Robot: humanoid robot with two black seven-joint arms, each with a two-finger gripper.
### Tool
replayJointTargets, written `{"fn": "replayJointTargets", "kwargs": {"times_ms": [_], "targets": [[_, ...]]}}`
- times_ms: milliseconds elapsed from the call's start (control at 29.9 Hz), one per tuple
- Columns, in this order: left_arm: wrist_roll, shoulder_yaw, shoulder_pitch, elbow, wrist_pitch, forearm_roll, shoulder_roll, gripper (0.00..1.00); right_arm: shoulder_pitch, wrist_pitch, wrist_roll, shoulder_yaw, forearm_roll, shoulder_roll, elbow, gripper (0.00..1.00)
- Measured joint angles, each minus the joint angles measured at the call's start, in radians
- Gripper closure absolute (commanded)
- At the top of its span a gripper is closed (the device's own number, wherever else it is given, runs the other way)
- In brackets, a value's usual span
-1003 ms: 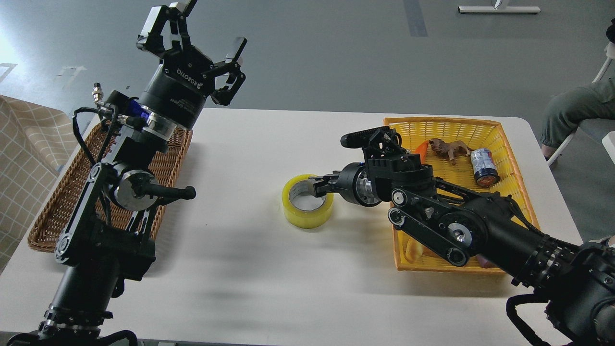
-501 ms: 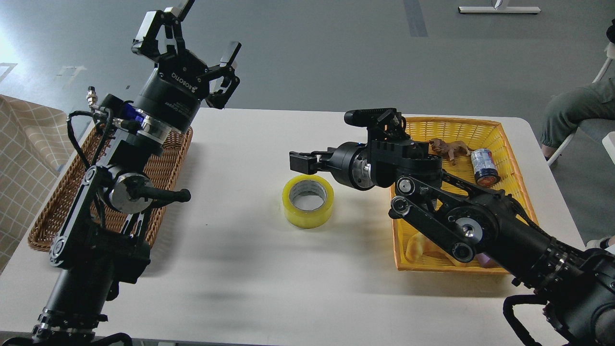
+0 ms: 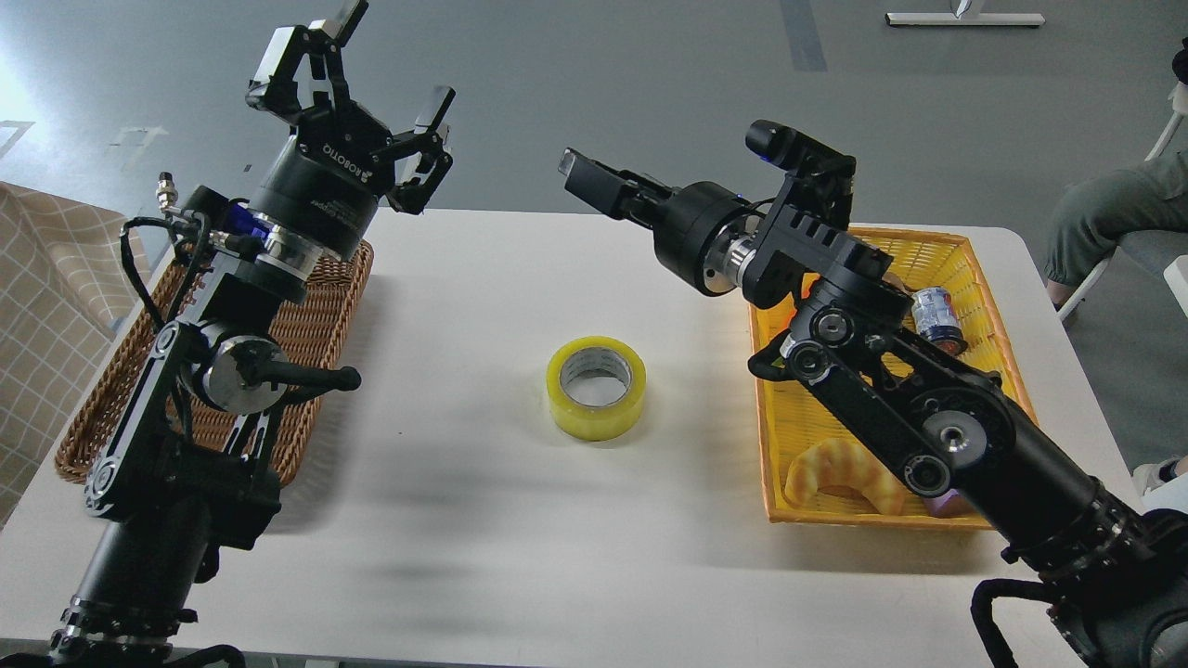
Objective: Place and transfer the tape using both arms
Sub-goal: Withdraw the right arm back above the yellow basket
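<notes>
Head view | tape (image 3: 596, 388) on table, below+between pincers | L pincer (image 3: 357, 70) apart | R pincer (image 3: 585, 181) unclear

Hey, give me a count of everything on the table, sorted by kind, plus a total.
Baskets: 2, the brown wicker basket and the yellow basket
Tape rolls: 1, the tape, lying flat between them
Toys: 3, the croissant toy, the carrot toy and the brown toy animal in the yellow basket
Cans: 1, the small can, partly hidden by the right arm
Other: 1, the purple object in the yellow basket
Total: 8

A: What text was legible?
B: "ROBOTIQ", in white letters, stood on the left gripper (image 3: 357, 65) body.
A: Anything else?
B: The can (image 3: 931, 315) label was too small to read.
</notes>
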Motion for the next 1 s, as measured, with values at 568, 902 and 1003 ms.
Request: {"fn": "replayJointTargets", "kwargs": {"times_ms": [568,902,1003], "targets": [[0.001,0.017,-0.005,0.001,-0.005,0.01,-0.004,0.02,-0.142,0.14,0.098,0.45,0.794,-0.04,0.137,0.0],[0.0,0.015,-0.018,-0.016,-0.001,0.012,-0.025,0.02,-0.253,0.156,0.215,0.544,0.84,0.0,0.139,0.0],[0.0,0.02,-0.031,-0.02,0.005,0.024,-0.022,0.02,-0.26,0.156,0.225,0.546,0.838,0.0,0.141,0.0]]}}
